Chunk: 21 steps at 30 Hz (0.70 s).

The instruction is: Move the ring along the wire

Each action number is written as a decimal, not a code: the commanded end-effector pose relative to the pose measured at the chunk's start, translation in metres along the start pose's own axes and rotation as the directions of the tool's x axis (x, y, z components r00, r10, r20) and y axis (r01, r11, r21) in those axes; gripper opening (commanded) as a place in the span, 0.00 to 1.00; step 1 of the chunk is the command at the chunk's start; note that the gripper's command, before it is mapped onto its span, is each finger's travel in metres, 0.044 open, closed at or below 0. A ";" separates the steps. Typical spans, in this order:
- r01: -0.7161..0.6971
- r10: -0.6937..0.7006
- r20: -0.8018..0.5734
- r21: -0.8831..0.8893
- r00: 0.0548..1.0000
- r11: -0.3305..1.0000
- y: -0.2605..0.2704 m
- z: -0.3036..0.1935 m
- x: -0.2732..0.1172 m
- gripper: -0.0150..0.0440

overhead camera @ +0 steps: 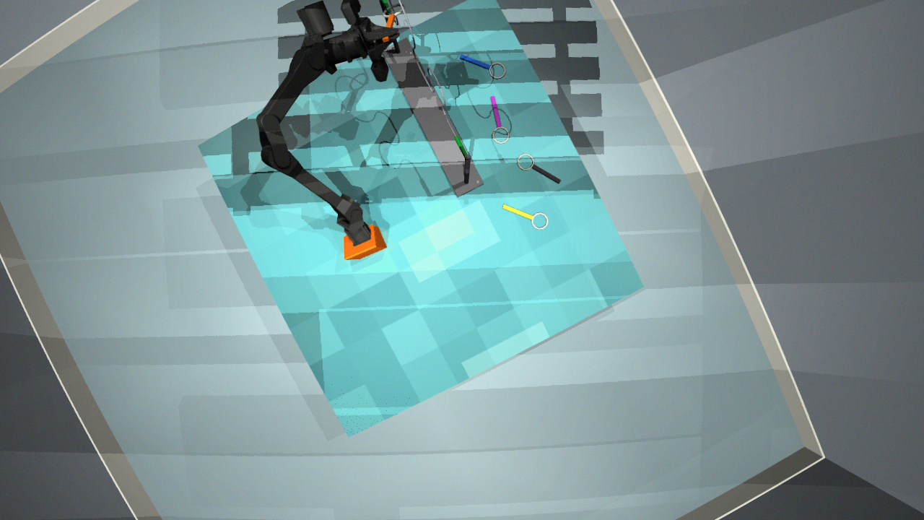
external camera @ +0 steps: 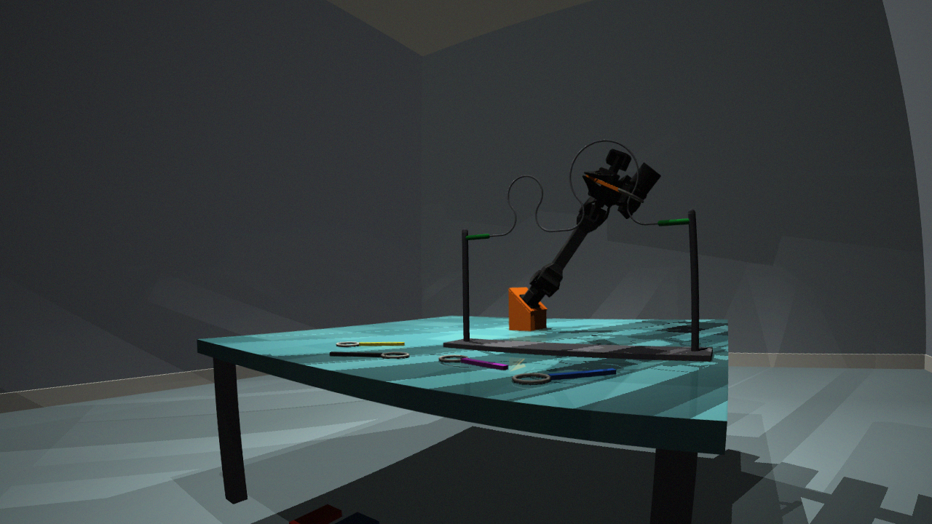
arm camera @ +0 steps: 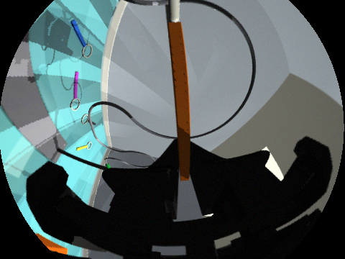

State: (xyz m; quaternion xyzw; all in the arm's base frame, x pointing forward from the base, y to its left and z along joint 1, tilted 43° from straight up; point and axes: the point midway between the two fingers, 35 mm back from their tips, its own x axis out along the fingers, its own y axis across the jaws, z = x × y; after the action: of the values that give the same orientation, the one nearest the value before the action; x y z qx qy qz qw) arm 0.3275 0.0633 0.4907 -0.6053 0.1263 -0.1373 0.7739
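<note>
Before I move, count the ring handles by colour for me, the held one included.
Orange handle: 1
Blue handle: 1
Magenta handle: 1
Black handle: 1
Yellow handle: 1
Total: 5
</note>
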 end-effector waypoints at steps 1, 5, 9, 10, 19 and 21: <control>0.009 -0.009 0.004 -0.005 1.000 1.000 -0.008 0.001 -0.001 0.00; 0.004 -0.004 0.004 0.005 1.000 1.000 -0.011 0.001 -0.001 0.00; -0.003 0.003 0.004 0.021 1.000 1.000 -0.012 0.001 -0.001 0.00; -0.006 0.006 0.004 0.027 1.000 1.000 -0.012 0.001 -0.001 0.00; -0.039 0.039 0.005 0.096 0.999 0.995 -0.011 0.001 -0.001 0.00; -0.049 0.048 0.006 0.116 0.999 0.992 -0.010 0.001 -0.001 0.00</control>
State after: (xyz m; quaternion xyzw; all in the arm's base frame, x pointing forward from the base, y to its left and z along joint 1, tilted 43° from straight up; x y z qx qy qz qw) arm 0.3270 0.0624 0.4988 -0.5705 0.1328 -0.1268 0.8005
